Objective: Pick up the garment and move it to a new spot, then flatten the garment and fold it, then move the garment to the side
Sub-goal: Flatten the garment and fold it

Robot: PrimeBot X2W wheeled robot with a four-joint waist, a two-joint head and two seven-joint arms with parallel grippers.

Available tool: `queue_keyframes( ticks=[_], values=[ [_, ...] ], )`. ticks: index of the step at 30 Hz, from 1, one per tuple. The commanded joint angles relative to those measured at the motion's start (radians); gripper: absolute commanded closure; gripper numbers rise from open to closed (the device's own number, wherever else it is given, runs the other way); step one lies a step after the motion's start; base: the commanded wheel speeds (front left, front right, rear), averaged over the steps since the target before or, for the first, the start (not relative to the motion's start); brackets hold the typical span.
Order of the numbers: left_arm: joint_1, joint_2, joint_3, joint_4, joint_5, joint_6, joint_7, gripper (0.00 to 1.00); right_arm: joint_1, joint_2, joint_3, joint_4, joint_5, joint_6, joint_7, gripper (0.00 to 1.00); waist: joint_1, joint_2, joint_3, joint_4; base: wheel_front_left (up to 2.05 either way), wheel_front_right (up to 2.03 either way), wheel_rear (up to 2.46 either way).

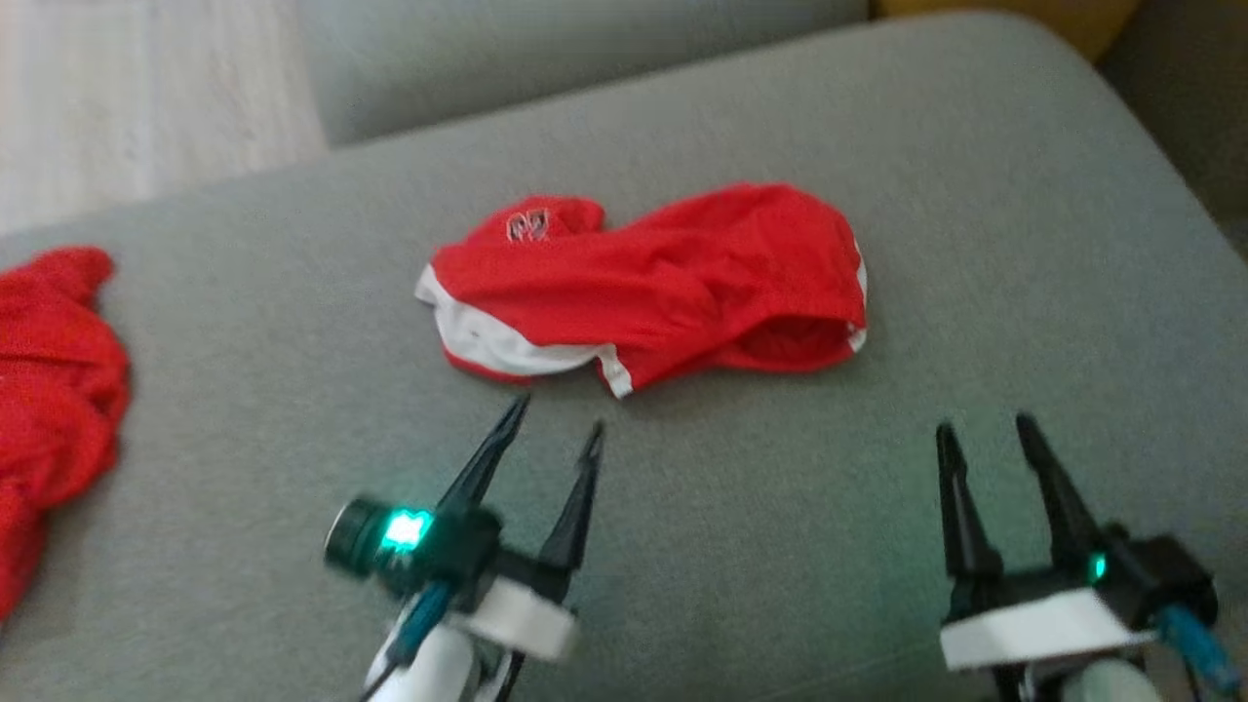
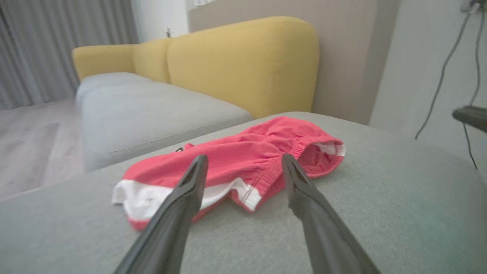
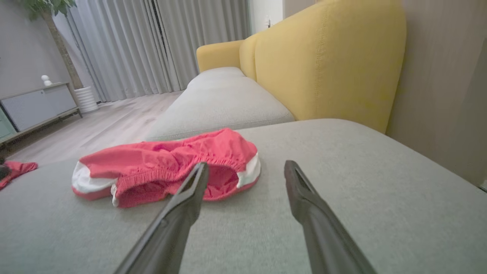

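On grey sofa cushion: spare red cloth far left. Left hand released, empty, its tips just short of the crumpled red garment. Right hand released, empty, near the garment's right end but clear of it.

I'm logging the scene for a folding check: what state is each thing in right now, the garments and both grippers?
Red shorts: crumpled, unfolded, lying on the grey cushion, not held.
Second red garment: bunched up at the cushion's left edge, not held.
Left gripper: open, empty, close to the shorts' white hem.
Right gripper: open, empty, apart from the shorts.
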Motion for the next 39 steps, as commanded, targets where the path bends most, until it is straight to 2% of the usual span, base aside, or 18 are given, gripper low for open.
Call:
queue_keyframes(
  ticks=[1, 6, 8, 9, 11, 14, 20, 28, 34, 35, 36, 39],
  values=[
    [-0.102, -0.005, 0.002, 0.008, 0.028, -0.031, -0.005, 0.00, -0.069, -0.006, 0.023, -0.057, 0.014, -0.001, -0.004, 0.00, -0.0001, 0.0000, 0.102, -0.073, 0.00, 0.00, 0.00],
    [-0.256, -0.005, -0.099, 0.136, 0.060, -0.109, -0.005, 0.00, -0.117, -0.006, 0.013, -0.115, 0.036, -0.001, -0.004, 0.00, -0.0001, 0.0000, 0.180, -0.104, 0.00, 0.00, 0.00],
    [-0.309, -0.005, -0.164, 0.196, 0.052, -0.127, -0.005, 0.00, -0.128, -0.006, -0.007, -0.138, 0.070, -0.001, -0.004, 0.00, -0.0001, 0.0000, 0.204, -0.113, 0.00, 0.00, 0.00],
    [-0.309, -0.005, -0.164, 0.196, 0.052, -0.127, -0.005, 0.00, -0.128, -0.006, -0.007, -0.138, 0.070, -0.001, -0.004, 0.00, -0.0001, 0.0000, 0.204, -0.113, 0.00, 0.00, 0.00],
    [-0.368, -0.005, -0.243, 0.263, 0.034, -0.135, -0.005, 0.00, -0.135, -0.006, -0.035, -0.156, 0.120, -0.001, -0.004, 0.00, -0.0001, 0.0000, 0.222, -0.119, 0.00, 0.00, 0.00],
    [-0.460, -0.005, -0.322, 0.315, 0.022, -0.137, -0.005, 0.00, -0.142, -0.006, -0.046, -0.163, 0.141, -0.001, -0.004, 0.00, -0.0001, 0.0000, 0.245, -0.126, 0.00, 0.00, 0.00],
    [-0.594, -0.005, -0.398, 0.373, 0.015, -0.137, -0.005, 0.00, -0.151, -0.006, -0.044, -0.173, 0.128, -0.001, -0.004, 0.00, -0.0001, 0.0000, 0.280, -0.123, 0.00, 0.00, 0.00],
    [-0.744, -0.005, -0.493, 0.568, -0.030, -0.137, -0.005, 0.00, -0.181, -0.006, -0.026, -0.181, 0.122, -0.001, -0.004, 0.00, -0.0001, 0.0000, 0.339, -0.134, 0.00, 0.00, 0.00],
    [-0.832, -0.005, -0.539, 0.712, -0.032, -0.110, -0.005, 0.00, -0.196, -0.006, -0.023, -0.178, 0.125, -0.001, -0.004, 0.00, -0.0001, 0.0000, 0.368, -0.134, 0.00, 0.00, 0.00],
    [-0.837, -0.005, -0.548, 0.731, -0.036, -0.113, -0.005, 0.18, -0.198, -0.006, -0.024, -0.177, 0.124, -0.001, -0.004, 0.00, -0.0001, 0.0000, 0.369, -0.133, 0.00, 0.00, 0.00],
    [-0.841, -0.005, -0.554, 0.739, -0.042, -0.115, -0.005, 1.00, -0.201, -0.006, -0.026, -0.177, 0.123, -0.001, -0.004, 0.00, -0.0001, 0.0000, 0.369, -0.129, 0.00, 0.00, 0.00],
    [-0.846, -0.005, -0.572, 0.723, -0.052, -0.120, -0.005, 1.00, -0.205, -0.006, -0.043, -0.180, 0.116, -0.001, -0.004, 0.00, -0.0001, 0.0000, 0.362, -0.102, 0.00, 0.00, 0.00]
  ],
)
